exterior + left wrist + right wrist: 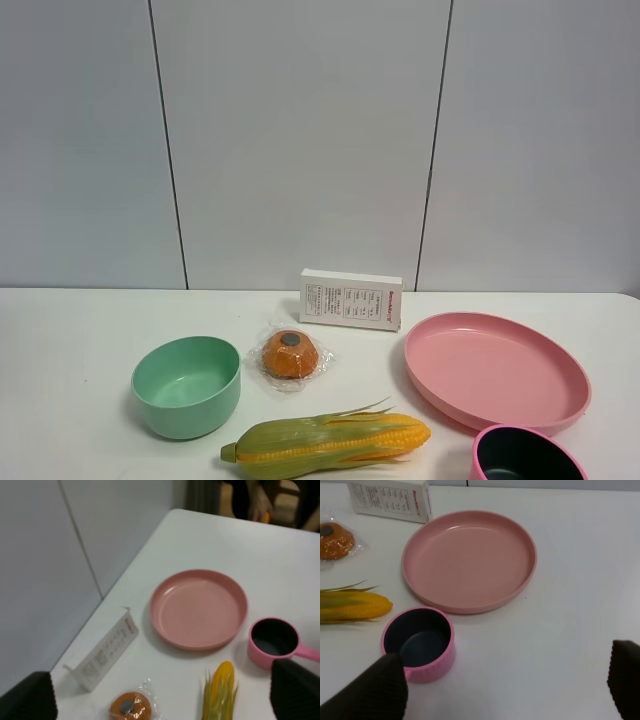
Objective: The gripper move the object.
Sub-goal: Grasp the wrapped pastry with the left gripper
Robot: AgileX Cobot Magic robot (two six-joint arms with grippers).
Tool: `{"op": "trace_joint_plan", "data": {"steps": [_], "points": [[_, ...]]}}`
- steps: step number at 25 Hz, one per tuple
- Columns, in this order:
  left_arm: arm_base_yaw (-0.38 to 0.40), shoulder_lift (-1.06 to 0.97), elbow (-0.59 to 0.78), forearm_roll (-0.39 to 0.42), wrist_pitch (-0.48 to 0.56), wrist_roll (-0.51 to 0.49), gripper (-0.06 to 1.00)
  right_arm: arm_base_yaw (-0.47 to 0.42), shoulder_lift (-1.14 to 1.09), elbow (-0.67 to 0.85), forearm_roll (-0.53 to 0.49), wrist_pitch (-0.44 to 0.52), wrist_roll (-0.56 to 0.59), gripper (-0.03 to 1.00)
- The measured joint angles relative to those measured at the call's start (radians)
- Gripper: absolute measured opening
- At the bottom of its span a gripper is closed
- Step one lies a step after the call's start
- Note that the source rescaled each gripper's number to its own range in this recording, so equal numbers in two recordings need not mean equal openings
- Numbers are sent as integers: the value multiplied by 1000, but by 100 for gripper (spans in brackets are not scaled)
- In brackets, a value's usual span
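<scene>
The object, a round orange bun with a dark spot on top in crinkly clear plastic, lies on the white table between the green bowl and the white box. It also shows in the left wrist view and at the edge of the right wrist view. Neither gripper shows in the exterior high view. The left gripper is open, its black fingertips spread wide well above the table, with the bun below between them. The right gripper is open and empty above the small pink pot.
A green bowl stands left of the bun. A corn cob lies in front of it. A white printed box stands behind it. A pink plate is to the right, with a small pink pot at the front right.
</scene>
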Motion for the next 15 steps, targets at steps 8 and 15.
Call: {"op": "trace_joint_plan", "data": {"steps": [8,15], "points": [[-272,306,-87,216,-79,-36,100,0,0,0,0,0,0,100],[-381,536,-87,398,-242,-154,100,0,0,0,0,0,-1,100]]}}
